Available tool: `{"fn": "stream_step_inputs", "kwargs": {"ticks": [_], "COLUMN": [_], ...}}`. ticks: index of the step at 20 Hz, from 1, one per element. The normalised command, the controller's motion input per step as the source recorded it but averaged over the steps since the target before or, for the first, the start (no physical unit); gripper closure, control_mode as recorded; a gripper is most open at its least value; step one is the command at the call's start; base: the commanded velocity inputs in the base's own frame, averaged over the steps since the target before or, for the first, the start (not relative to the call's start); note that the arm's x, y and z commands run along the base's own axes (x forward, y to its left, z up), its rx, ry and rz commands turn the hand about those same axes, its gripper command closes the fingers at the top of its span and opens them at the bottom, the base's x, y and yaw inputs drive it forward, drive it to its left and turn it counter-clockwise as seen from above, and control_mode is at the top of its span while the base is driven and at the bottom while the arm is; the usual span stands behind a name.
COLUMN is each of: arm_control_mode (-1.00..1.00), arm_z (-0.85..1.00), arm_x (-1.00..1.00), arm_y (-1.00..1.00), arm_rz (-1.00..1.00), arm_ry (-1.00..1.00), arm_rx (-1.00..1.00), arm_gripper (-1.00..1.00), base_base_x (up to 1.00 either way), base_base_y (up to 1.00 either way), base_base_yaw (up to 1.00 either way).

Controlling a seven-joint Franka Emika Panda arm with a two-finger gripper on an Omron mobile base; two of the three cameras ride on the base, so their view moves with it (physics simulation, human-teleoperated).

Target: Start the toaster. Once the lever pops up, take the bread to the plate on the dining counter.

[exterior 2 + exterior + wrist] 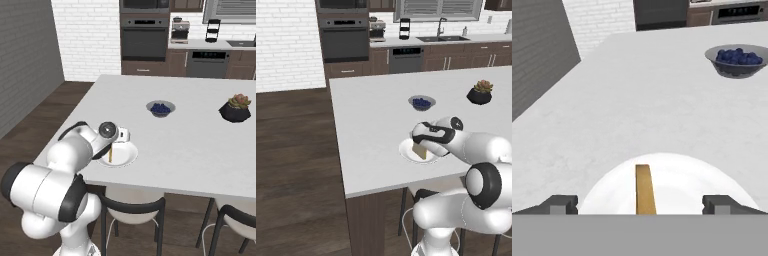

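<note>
Spreading wide, our fingers (562, 204) stand released on either side of the bread (644, 189), touching nothing. Gripper (640, 205): low over the plate (682, 175). Bread: one slice, upright on edge on the plate, thin brown crust toward the hand camera. Plate: white, round, near the counter's (371, 125) front edge. Beyond it we list a bowl (422, 103) of blue fruit, then a potted succulent (479, 92) well apart toward the right.
</note>
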Motion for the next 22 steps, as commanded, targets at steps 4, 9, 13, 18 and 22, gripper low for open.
{"fn": "stream_step_inputs", "kwargs": {"ticks": [4, 9, 13, 18, 22], "arm_control_mode": [-1.00, -1.00, -1.00, -1.00, -1.00], "arm_z": [0.20, 0.21, 0.28, 0.47, 0.57], "arm_x": [0.00, 0.00, 0.00, -0.13, -0.51], "arm_y": [0.00, 0.00, 0.00, 0.00, 0.16], "arm_rz": [0.00, 0.00, 0.00, -0.03, -0.10], "arm_ry": [0.00, 0.00, 0.01, 0.10, 0.17], "arm_rx": [0.00, 0.00, 0.00, -0.02, -0.09], "arm_gripper": [-1.00, -1.00, -1.00, -1.00, -1.00], "base_base_x": [0.00, 0.00, 0.00, 0.00, 0.00], "base_base_y": [0.00, 0.00, 0.00, 0.00, 0.00], "base_base_yaw": [0.00, 0.00, 0.00, 0.00, 0.00]}}
